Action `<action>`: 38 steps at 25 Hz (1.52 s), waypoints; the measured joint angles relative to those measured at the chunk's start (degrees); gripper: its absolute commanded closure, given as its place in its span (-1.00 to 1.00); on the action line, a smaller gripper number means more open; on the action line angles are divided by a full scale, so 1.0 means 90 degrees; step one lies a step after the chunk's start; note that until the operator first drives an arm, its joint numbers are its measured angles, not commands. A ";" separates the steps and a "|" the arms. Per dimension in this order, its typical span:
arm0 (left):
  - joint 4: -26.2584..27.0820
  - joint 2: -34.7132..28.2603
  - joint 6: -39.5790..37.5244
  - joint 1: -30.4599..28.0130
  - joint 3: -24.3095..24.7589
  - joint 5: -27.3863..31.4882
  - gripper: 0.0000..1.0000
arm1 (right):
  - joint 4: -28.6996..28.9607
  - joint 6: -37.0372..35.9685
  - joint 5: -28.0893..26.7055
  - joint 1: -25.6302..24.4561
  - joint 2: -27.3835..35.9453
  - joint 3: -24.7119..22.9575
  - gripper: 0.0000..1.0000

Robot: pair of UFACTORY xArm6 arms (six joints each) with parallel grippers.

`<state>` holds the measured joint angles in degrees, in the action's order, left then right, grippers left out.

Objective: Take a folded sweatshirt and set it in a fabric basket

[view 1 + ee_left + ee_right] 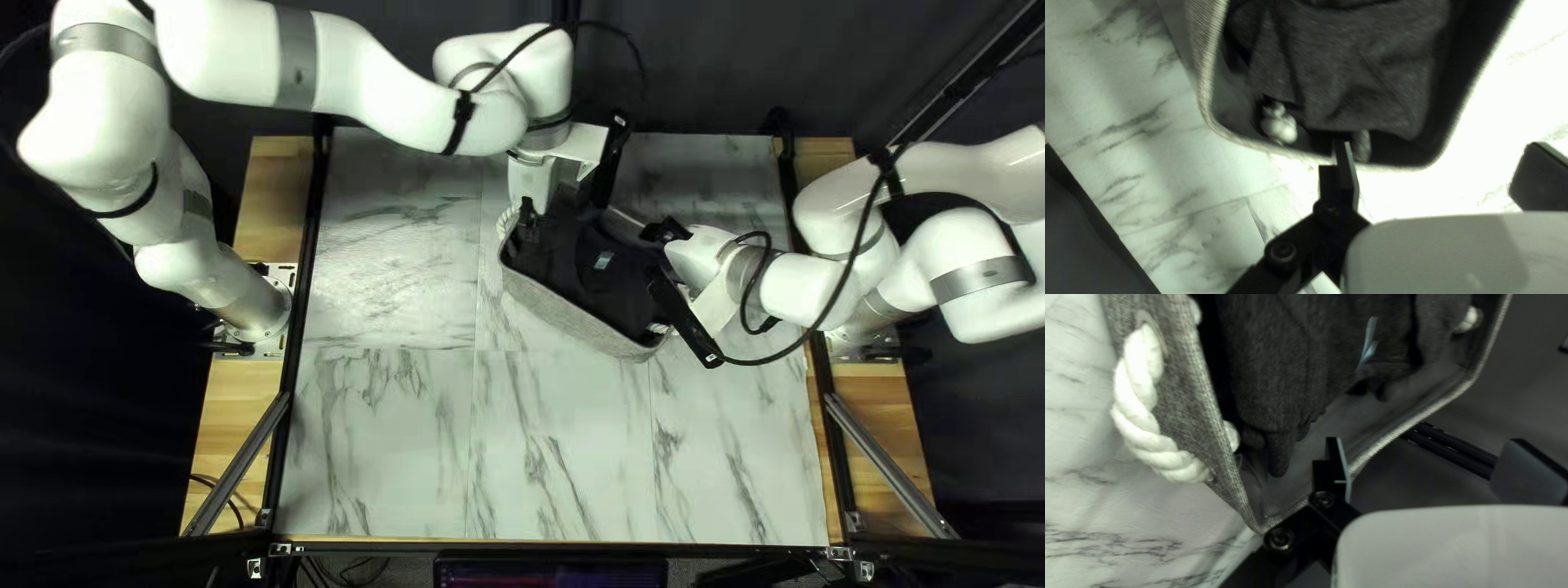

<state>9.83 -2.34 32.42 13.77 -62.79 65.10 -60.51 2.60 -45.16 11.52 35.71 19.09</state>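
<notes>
In the top left view, my left gripper (572, 196) is over the far-left end of the grey fabric basket (572, 316), and my right gripper (653, 256) is at its right end. The dark sweatshirt (629, 281) lies inside. The left wrist view shows the bunched sweatshirt (1361, 71) within the rim (1204, 87); my left gripper (1440, 158) is open, one finger overlapping the rim, the other beyond it. In the right wrist view the sweatshirt (1279, 365) lies in the basket (1184, 397); my right gripper (1426, 460) is open, one finger across the rim, the other outside.
A white rope handle (1146, 419) hangs outside the basket's wall. Rope knots (1280, 129) sit inside it. The basket stands on the marble-patterned table (544, 446), towards its far half. Dark frame rails (296, 359) run along the table's sides.
</notes>
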 measured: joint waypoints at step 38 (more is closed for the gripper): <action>-0.0809 -0.2717 -0.3718 -0.3202 0.3393 -0.0949 -1.00 | 0.4884 -0.5882 0.2771 -0.4547 0.1202 -0.0966 -1.00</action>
<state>2.55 -26.79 -1.04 -15.04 -32.25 56.57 -16.55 -50.34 -20.22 -29.40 46.53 10.40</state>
